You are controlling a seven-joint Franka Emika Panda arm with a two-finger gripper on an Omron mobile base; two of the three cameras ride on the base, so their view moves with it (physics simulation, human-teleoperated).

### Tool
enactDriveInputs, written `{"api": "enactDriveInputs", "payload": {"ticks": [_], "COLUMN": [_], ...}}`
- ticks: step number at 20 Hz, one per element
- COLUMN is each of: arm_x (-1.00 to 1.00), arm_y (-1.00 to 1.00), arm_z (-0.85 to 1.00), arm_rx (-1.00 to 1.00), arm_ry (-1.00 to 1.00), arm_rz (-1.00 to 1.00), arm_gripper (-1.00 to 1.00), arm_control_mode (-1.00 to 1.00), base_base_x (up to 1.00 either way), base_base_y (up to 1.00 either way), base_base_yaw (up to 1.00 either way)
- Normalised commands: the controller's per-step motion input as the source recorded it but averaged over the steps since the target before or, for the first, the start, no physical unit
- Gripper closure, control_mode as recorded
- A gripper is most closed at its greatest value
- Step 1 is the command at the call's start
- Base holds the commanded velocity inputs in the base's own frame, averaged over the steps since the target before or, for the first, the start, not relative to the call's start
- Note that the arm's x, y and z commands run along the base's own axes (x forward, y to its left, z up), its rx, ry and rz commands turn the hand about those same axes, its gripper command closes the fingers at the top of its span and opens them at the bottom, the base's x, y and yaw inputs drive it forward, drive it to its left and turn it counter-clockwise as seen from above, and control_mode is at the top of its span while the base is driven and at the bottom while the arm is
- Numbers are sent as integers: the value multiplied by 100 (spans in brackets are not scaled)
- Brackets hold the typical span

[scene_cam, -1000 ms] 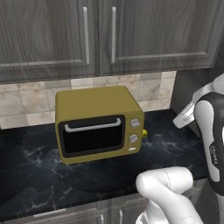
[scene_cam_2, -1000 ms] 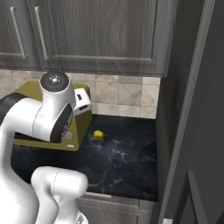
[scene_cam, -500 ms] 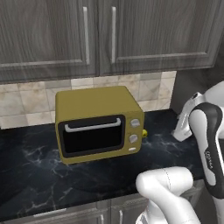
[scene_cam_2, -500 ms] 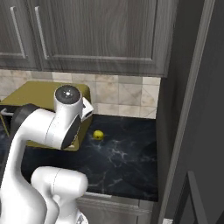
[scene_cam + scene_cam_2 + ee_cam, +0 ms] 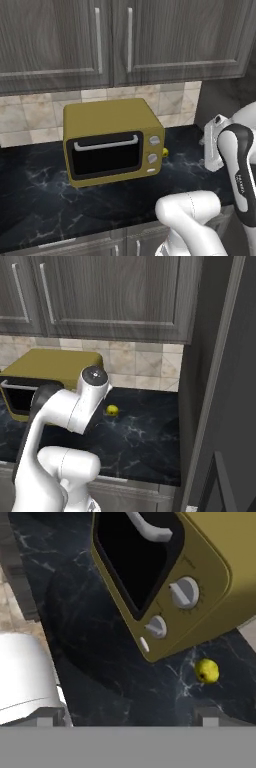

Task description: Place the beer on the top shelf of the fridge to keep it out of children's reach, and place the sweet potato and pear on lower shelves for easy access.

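Note:
The pear (image 5: 206, 671) is a small yellow-green fruit lying on the black marble counter (image 5: 110, 662), just beside the knob end of the yellow toaster oven (image 5: 165, 577). It also peeks out behind the oven's right corner (image 5: 165, 151) and lies in the open on the counter (image 5: 112, 410). My gripper (image 5: 129, 718) hangs above the counter, open and holding nothing, with the pear just ahead of its right fingertip (image 5: 210, 717). The white hand (image 5: 212, 148) hovers to the right of the oven. The fridge (image 5: 225, 371) rises as a tall grey front at the right. The beer and sweet potato are out of view.
Dark wood-grain wall cabinets (image 5: 125, 40) hang above the tiled backsplash (image 5: 30, 120). The oven (image 5: 112, 140) takes up the middle of the counter, close to the wall. My own white arm (image 5: 65, 411) crosses in front of the oven.
The arm has swung: the hand came lower and nearer the counter right of the oven, and the elbow shifted right in the right base view. The pear and oven stayed put.

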Motion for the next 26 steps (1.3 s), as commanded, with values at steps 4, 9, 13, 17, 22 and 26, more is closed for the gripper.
{"api": "enactDriveInputs", "payload": {"ticks": [4,9,13,17,22,26], "arm_x": [28,44,43,41,36,24], "arm_y": [0,0,-1,-12,-16,-9], "arm_z": [-28,-11,0,-5,-20,-30], "arm_rx": [-5,-1,0,0,0,1], "arm_ry": [0,2,2,0,0,0], "arm_rz": [11,1,0,0,0,0], "arm_gripper": [-100,-100,-100,-100,-100,-100], "arm_control_mode": [-100,-100,-100,-100,-100,-100], "base_base_x": [0,0,0,0,0,0], "base_base_y": [0,0,0,0,0,0], "base_base_yaw": [0,0,0,0,0,0]}}
